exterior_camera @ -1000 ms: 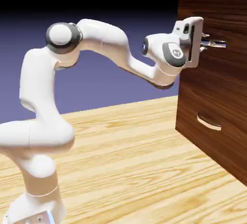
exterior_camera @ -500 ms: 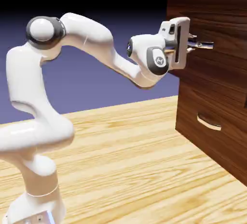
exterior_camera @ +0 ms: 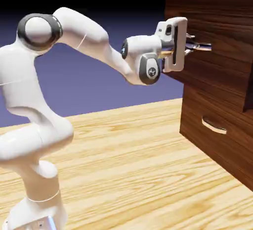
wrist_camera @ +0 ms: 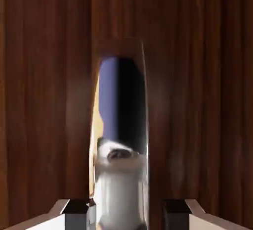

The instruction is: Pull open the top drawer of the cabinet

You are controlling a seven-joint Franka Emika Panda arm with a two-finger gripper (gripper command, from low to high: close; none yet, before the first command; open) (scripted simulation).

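The dark wood-grain cabinet (exterior_camera: 232, 164) stands at the exterior view's right. Its top drawer (exterior_camera: 222, 75) juts out toward the arm, past the front of the lower one. My gripper (exterior_camera: 195, 46) is shut on the top drawer's silver handle (exterior_camera: 203, 46), with the hand level and pointing at the drawer front. In the hand view the handle (wrist_camera: 121, 140) runs as a shiny upright bar between the two grey fingertips (wrist_camera: 76, 209), and the wood of the top drawer (wrist_camera: 44, 100) fills everything behind it.
The lower drawer sits flush, its silver handle (exterior_camera: 214, 125) below my hand. The light wooden table (exterior_camera: 133, 164) stretches from the robot's base at the lower left to the cabinet's foot.
My hand has moved toward the exterior view's left with the handle in it, and the top drawer has slid out of the cabinet with it. The elbow has folded back.
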